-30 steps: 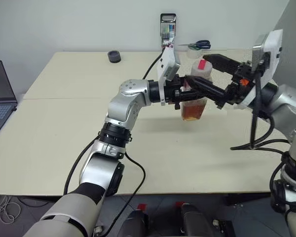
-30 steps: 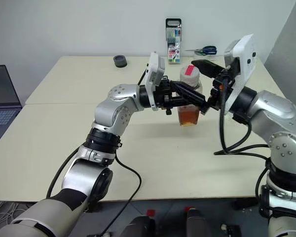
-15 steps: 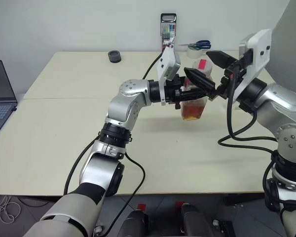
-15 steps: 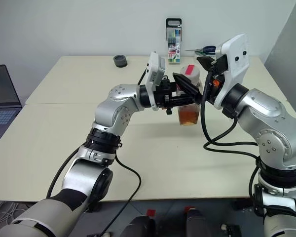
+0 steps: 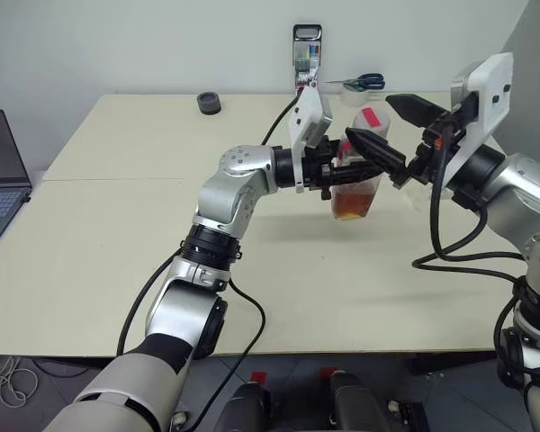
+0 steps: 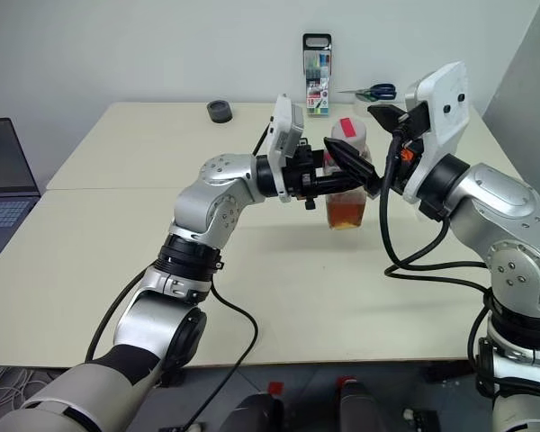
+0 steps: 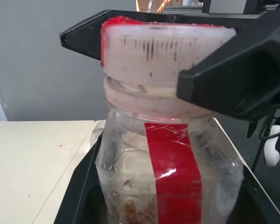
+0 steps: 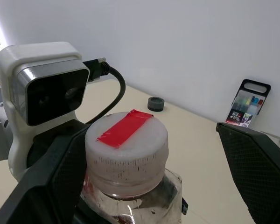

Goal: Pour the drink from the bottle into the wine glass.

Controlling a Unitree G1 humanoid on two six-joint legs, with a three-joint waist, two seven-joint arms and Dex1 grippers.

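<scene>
Left eye view: right pincer (image 5: 389, 130) has swung rightward, bottle (image 5: 357, 175) unmoved.

- The left arm reaches forward and bends across toward the robot's right, forearm about level above the bench.
- The left hand (image 5: 342, 173) points to the right, its two black fingers clamped on the body of the bottle (image 5: 355, 184).
- The right arm comes in from the right, wrist raised.
- The right hand (image 5: 398, 132) points left, fingers spread wide on either side of the bottle's cap (image 8: 126, 140).
</scene>
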